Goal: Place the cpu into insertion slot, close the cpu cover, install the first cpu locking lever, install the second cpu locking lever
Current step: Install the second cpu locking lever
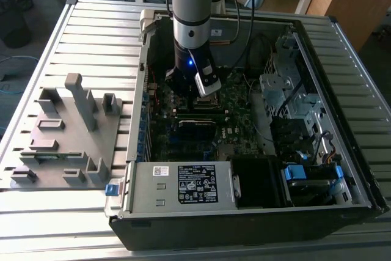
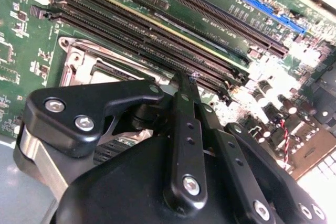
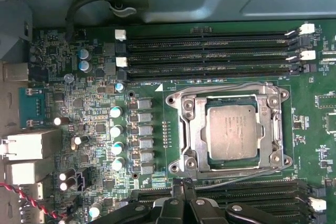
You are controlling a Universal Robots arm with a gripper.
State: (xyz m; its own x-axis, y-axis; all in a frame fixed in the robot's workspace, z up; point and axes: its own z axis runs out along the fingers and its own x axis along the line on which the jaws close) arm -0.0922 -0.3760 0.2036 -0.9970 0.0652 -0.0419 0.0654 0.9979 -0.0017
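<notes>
End effector [image 2: 184,85] body hiding insertion slot [image 2: 79,61].

Even daylight in the exterior view, computer case [image 1: 244,212] interior shadowed, blown-out glare on the circuit board [image 2: 310,61] in the second wrist view, near gripper [image 2: 184,85] soft and dark

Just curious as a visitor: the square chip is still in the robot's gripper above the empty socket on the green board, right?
Not quite. In the first wrist view the cpu already sits in the insertion slot on the green board, framed by the cpu cover. The gripper is beside the socket's edge.
</notes>
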